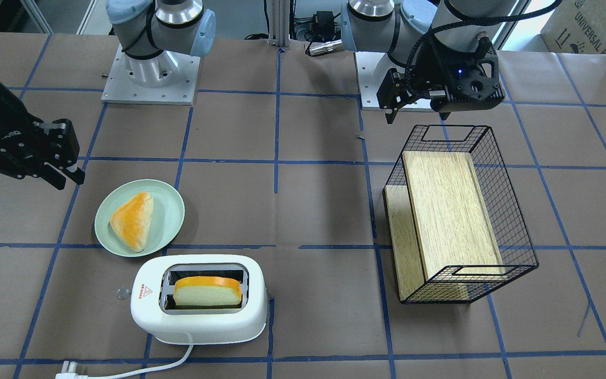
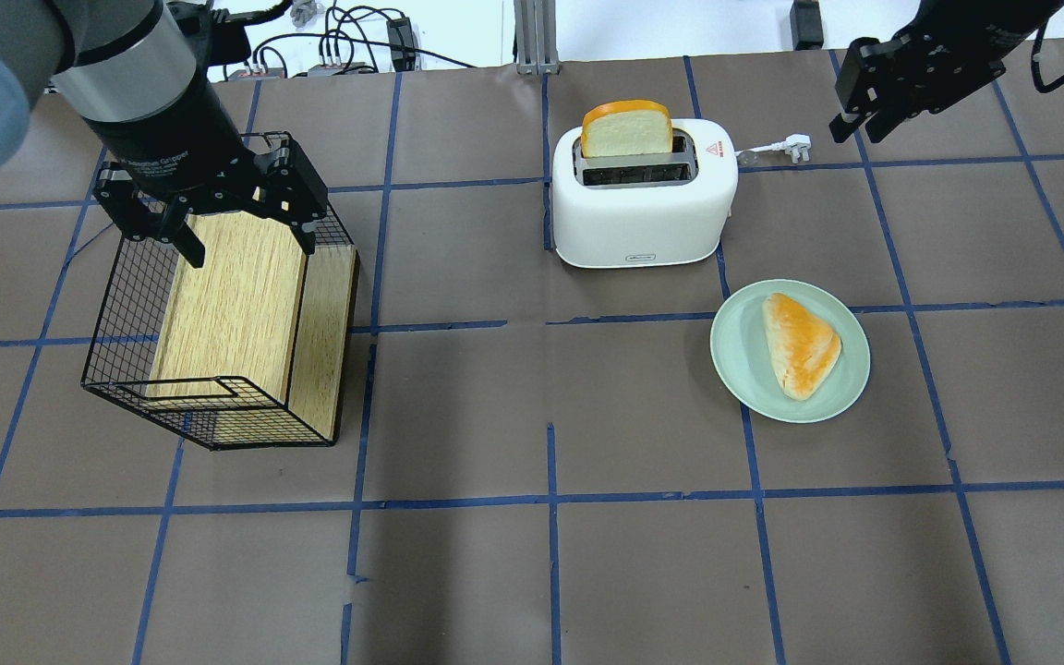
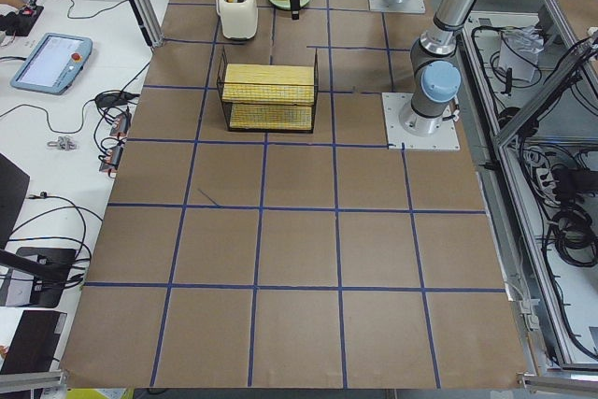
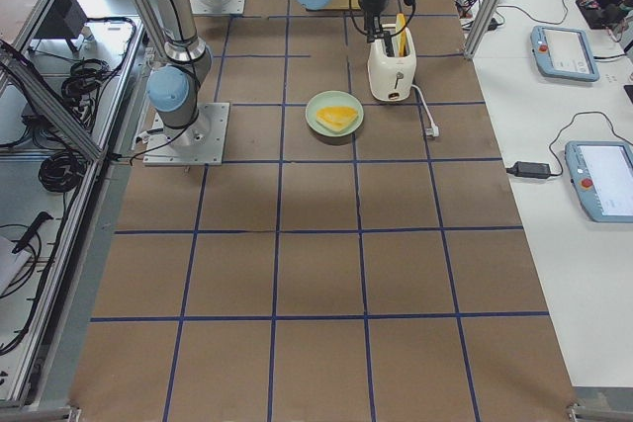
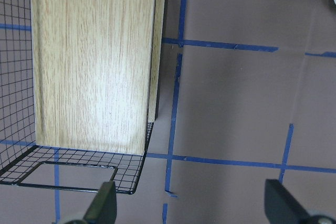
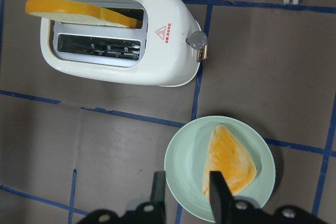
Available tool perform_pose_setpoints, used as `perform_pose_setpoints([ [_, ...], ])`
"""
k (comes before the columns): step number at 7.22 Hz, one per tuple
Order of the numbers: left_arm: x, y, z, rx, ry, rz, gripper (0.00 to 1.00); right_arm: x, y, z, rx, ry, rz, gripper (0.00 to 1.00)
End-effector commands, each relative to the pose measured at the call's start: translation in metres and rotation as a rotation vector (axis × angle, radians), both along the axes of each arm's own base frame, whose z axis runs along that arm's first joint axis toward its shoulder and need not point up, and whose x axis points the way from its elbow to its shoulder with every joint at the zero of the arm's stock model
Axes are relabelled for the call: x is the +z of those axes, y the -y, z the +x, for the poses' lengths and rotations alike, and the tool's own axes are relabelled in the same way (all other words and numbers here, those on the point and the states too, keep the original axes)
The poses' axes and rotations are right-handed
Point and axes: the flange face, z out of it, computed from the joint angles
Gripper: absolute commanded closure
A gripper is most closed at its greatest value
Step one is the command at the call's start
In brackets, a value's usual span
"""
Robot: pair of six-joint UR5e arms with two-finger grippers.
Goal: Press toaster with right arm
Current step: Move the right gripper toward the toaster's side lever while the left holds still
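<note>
Toaster sits lower left of centre in the front view, with 1 slice standing in 1 of its 2 slots and the plate just above it. It looks like a light, glossy plastic shell, so I'd guess it slides or tips if shoved sideways. The spot to push is the small clear knob on its end, straight down. Right gripper hangs at the left edge, well apart from it, fingers a little apart, holding nothing.
</note>
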Motion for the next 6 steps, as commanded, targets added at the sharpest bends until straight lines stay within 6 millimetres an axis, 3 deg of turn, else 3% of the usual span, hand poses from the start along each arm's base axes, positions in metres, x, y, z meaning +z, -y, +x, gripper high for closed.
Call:
perform_pose_setpoints([
  [1, 0.000, 0.000, 0.000, 0.000, 0.000, 0.000, 0.00, -0.046, 0.029, -0.025, -0.004, 0.115, 0.044, 0.97],
  [2, 0.000, 0.000, 0.000, 0.000, 0.000, -0.002, 0.00, -0.072, 0.048, -0.026, -0.014, 0.189, 0.067, 0.97],
  [4, 0.000, 0.000, 0.000, 0.000, 0.000, 0.000, 0.00, -0.098, 0.062, -0.021, -0.022, 0.257, 0.090, 0.97],
  [5, 0.000, 0.000, 0.000, 0.000, 0.000, 0.000, 0.00, -0.124, 0.076, -0.023, -0.025, 0.280, 0.108, 0.97],
  [6, 0.000, 0.000, 0.000, 0.000, 0.000, 0.000, 0.00, -0.127, 0.085, -0.021, -0.037, 0.329, 0.089, 0.97],
])
